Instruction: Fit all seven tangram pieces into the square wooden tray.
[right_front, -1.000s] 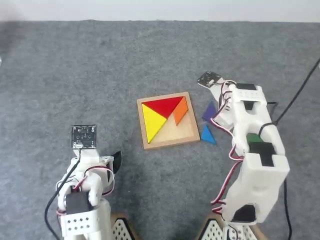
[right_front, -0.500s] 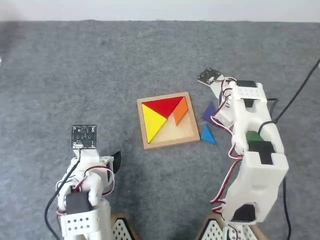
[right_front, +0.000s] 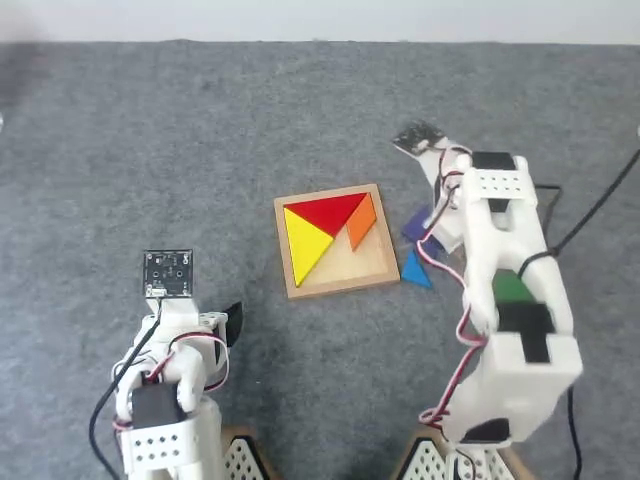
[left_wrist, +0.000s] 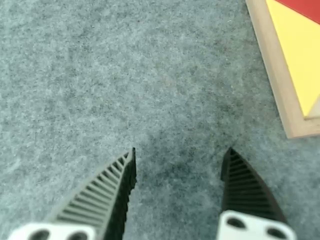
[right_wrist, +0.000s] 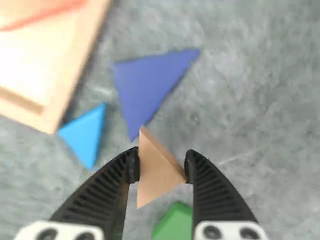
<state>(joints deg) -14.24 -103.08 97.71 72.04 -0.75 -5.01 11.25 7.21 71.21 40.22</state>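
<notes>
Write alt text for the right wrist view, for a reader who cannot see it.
The right hand grips a tan wooden triangle over grey felt. Beyond lie a dark blue triangle and a smaller light blue triangle, beside a corner of the square wooden tray; a green piece sits near the hand.

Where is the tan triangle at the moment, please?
In the right wrist view, the tan triangle sits clamped between the fingers of the right gripper, between the purple triangle and a green piece.

High camera looks down on my worktop (right_front: 150, 120) from afar. Both my wrist cameras face down, close; all three share the tray (right_front: 344, 288) rim.
</notes>
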